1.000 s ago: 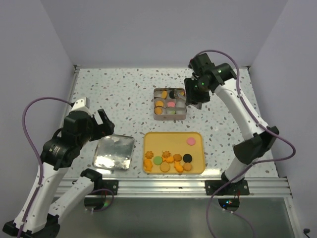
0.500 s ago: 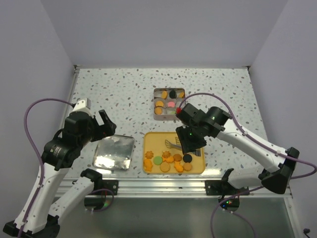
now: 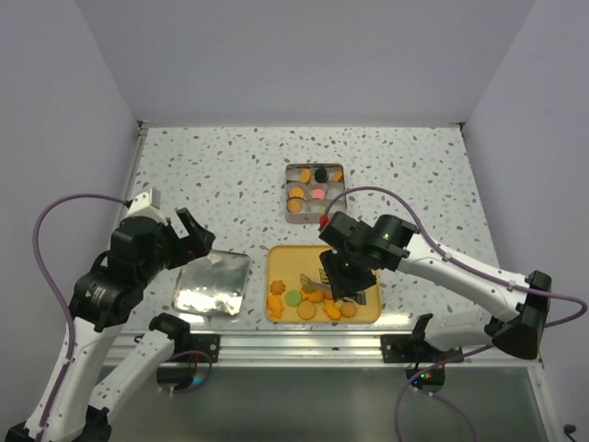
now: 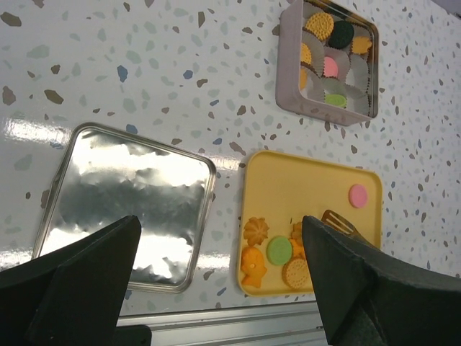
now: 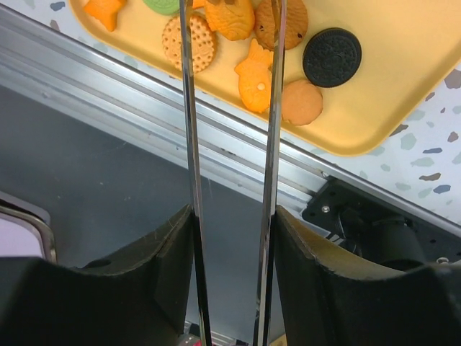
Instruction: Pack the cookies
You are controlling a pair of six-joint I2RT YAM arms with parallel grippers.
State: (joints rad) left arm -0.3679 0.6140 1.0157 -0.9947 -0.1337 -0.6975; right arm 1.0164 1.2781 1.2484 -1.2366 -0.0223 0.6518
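Orange and tan cookies (image 3: 306, 311) are bunched along the near edge of the yellow tray (image 3: 287, 261), with a green disc (image 4: 279, 249) and a black sandwich cookie (image 5: 331, 56) among them. A pink disc (image 4: 358, 194) sits alone toward the tray's far right corner. More cookies sit in paper cups (image 4: 354, 72) inside the square tin (image 4: 286, 65), just beyond the tray's far edge. The tray sits at the near edge of the tabletop (image 3: 212, 166), about centre. Over the tray: right gripper (image 5: 232, 223), fingers clamped on metal tongs (image 5: 187, 108). The blades are apart and straddle an orange cookie; the tips run out of the wrist view, so contact is unclear. A shiny tin lid (image 4: 130, 194) lies flat beside the tray's left edge. Above the lid's far edge: left gripper (image 4: 220, 231), fingers spread wide.
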